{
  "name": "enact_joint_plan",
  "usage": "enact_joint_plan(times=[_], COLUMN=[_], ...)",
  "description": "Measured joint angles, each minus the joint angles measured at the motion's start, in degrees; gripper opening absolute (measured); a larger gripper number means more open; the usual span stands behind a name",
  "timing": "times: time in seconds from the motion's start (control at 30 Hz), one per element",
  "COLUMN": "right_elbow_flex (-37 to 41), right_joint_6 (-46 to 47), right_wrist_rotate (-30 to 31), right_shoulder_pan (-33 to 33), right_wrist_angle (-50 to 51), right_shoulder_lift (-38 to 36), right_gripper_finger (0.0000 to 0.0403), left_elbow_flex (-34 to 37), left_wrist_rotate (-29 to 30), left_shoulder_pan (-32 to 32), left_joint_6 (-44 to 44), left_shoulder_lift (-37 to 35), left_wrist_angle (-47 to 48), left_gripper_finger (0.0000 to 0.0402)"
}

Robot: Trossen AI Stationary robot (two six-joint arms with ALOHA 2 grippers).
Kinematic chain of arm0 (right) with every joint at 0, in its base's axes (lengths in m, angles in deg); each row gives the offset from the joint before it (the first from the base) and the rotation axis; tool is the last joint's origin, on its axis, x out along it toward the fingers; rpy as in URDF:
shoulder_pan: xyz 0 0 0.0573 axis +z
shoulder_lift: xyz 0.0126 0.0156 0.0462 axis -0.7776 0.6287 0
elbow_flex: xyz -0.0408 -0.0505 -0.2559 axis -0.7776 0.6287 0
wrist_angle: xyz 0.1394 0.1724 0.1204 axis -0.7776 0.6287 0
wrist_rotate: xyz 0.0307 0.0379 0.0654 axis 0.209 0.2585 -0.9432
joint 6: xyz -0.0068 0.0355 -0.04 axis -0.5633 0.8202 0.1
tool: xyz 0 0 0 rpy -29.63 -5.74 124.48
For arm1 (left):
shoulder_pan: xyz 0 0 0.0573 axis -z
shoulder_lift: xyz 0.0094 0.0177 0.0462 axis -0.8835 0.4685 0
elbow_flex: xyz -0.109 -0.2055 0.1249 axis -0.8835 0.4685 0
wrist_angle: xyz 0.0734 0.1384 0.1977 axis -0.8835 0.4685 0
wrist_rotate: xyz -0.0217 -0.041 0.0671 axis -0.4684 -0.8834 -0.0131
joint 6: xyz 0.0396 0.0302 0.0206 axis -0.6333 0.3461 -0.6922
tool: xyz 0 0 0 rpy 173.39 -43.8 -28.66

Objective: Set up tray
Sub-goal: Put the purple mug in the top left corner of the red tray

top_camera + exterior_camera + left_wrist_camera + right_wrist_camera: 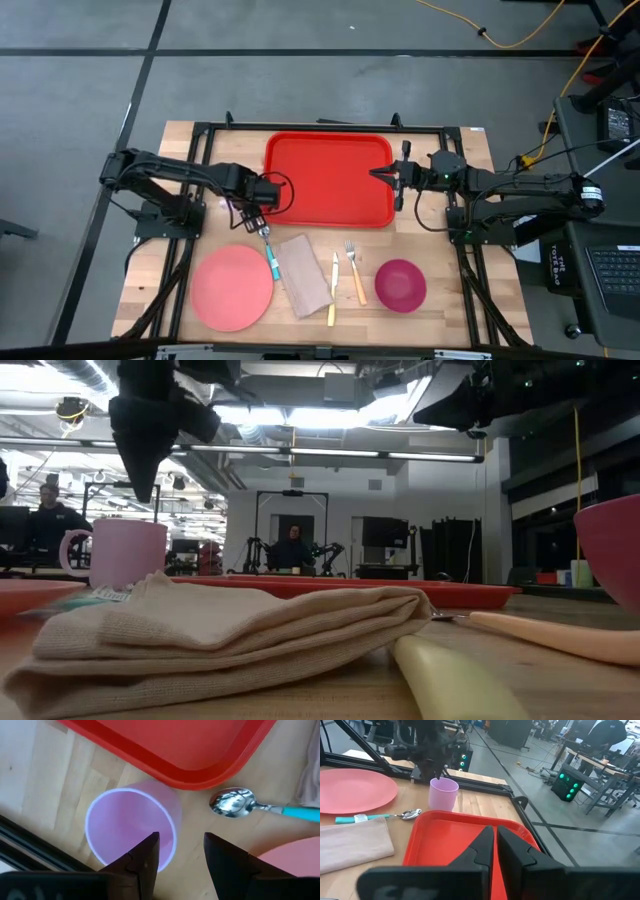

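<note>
While left claw (180, 851) hovers spread over lilac cup (131, 827), tray (329, 180) sits at its 2 o'clock; right claw (390, 176) pressed together at tray's 3 o'clock edge.

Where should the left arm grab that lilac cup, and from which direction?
Grip the lilac cup by its rim, coming straight down. It stands upright with its mouth open, and the left end effector hovers open above it, one finger over the opening. The tray crowds one side.
</note>
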Motion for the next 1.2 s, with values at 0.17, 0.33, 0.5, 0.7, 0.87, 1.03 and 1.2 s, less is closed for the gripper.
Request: enact_joint_plan(times=[0.17,0.33,0.5,0.7,0.87,1.03,1.2], right_elbow_flex=[0.00,0.00,0.00,0.00,0.00,0.00,0.00], right_joint_6=[0.00,0.00,0.00,0.00,0.00,-0.02,-0.02], right_wrist_rotate=[0.00,0.00,0.00,0.00,0.00,0.00,0.00], right_shoulder_pan=[0.02,0.01,0.00,0.02,0.02,0.00,0.01], right_wrist_angle=[-0.31,-0.33,-0.33,-0.33,-0.33,-0.33,-0.33], right_shoulder_lift=[0.00,0.00,0.00,0.00,0.00,0.00,0.00], right_gripper_finger=[0.0029,0.0029,0.0029,0.0029,0.0029,0.0029,0.0029], left_elbow_flex=[5.12,7.64,7.66,7.66,7.66,7.66,7.66], left_wrist_rotate=[-2.84,-3.05,-2.89,-2.85,-2.61,-1.39,-1.12], left_shoulder_pan=[-1.11,-1.10,-1.10,-1.10,-1.08,-1.08,-1.08], left_joint_6=[-0.05,-0.18,-0.62,-3.19,-4.83,-4.71,-4.70], left_shoulder_lift=[0.05,-0.12,-0.12,-0.12,-0.12,-0.12,-0.12], left_wrist_angle=[-1.59,-4.05,-4.68,-5.60,-5.92,-5.99,-5.99], left_gripper_finger=[0.0150,0.0150,0.0150,0.0150,0.0150,0.0134,0.0105])
